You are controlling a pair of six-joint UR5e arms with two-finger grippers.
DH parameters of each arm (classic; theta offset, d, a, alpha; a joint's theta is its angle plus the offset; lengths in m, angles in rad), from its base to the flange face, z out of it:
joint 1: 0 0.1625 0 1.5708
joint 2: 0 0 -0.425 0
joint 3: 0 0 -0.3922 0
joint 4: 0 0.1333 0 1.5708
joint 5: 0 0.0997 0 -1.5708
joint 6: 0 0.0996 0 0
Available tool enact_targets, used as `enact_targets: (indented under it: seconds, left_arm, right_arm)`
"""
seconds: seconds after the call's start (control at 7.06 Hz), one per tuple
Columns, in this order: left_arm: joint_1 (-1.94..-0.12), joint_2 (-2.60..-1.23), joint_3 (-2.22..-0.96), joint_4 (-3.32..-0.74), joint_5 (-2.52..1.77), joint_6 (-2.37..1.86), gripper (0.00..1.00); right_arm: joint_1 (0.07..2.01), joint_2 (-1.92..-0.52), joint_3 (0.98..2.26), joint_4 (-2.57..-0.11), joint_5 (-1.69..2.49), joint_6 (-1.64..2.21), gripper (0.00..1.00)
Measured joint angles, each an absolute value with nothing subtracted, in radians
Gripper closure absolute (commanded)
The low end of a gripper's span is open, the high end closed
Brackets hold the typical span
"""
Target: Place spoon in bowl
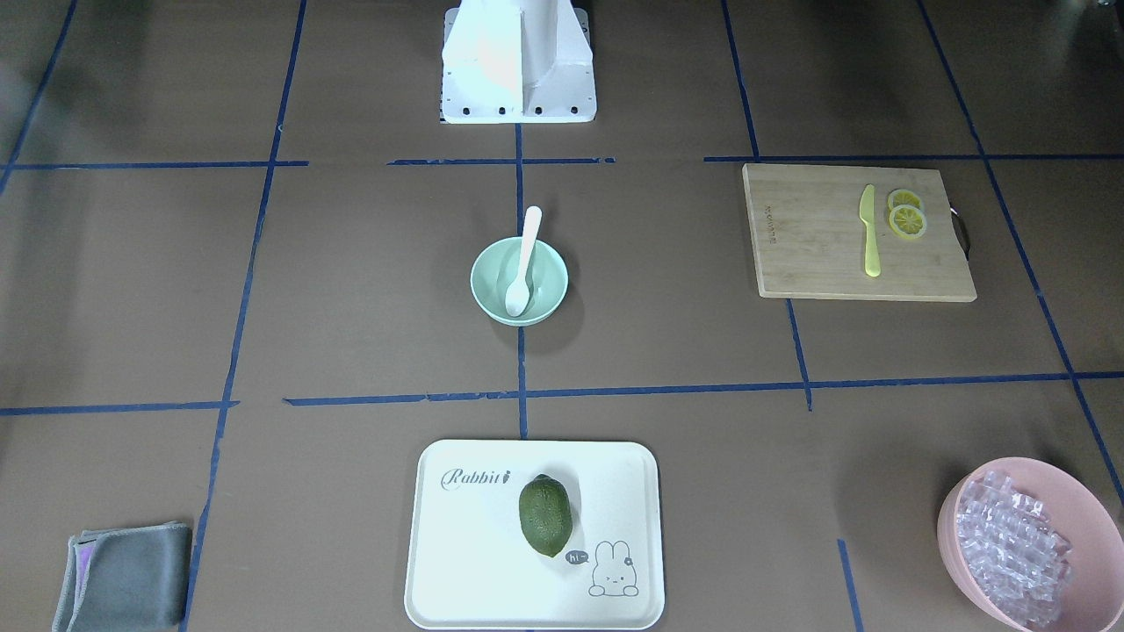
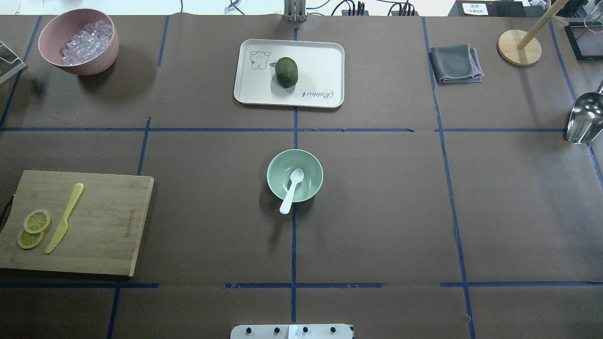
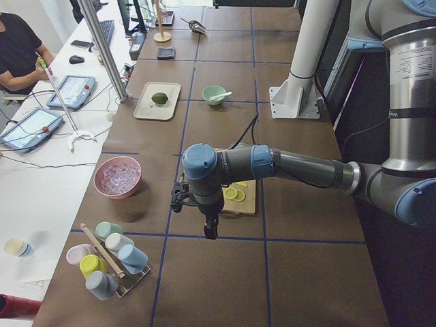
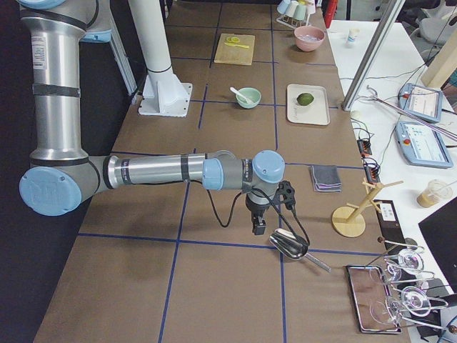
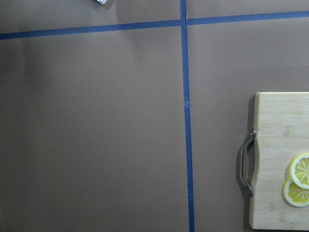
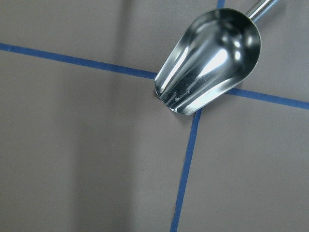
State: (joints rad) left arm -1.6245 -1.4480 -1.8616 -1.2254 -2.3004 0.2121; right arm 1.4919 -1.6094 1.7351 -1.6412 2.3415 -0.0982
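The white spoon (image 1: 525, 262) lies in the mint-green bowl (image 1: 551, 297) at the table's middle, scoop down inside and handle resting over the rim on the robot's side. In the overhead view the spoon (image 2: 292, 189) and the bowl (image 2: 274, 164) show the same. Neither gripper is near them. The left gripper (image 3: 210, 228) hangs over the table's left end beside the cutting board. The right gripper (image 4: 258, 227) hangs over the right end just above the metal scoop. Both show only in the side views, so I cannot tell whether they are open or shut.
A wooden cutting board (image 2: 103, 226) holds a yellow knife (image 2: 65, 218) and lemon slices (image 2: 33, 228). A pink bowl of ice pieces (image 2: 79, 41), a white tray (image 2: 325, 66) with a green fruit (image 2: 286, 72), a grey cloth (image 2: 456, 63), a metal scoop (image 6: 210, 60) and a wooden stand (image 2: 519, 47) sit around the edges.
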Motion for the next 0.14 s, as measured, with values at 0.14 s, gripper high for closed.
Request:
enact_targets:
  seconds: [0.14]
  left_arm:
    - [-1.624,-1.450,-1.840,-1.229,-2.302,0.213,0.00]
  right_arm:
    - [1.502,-1.611,1.775,-1.641,2.340,-0.095,0.00]
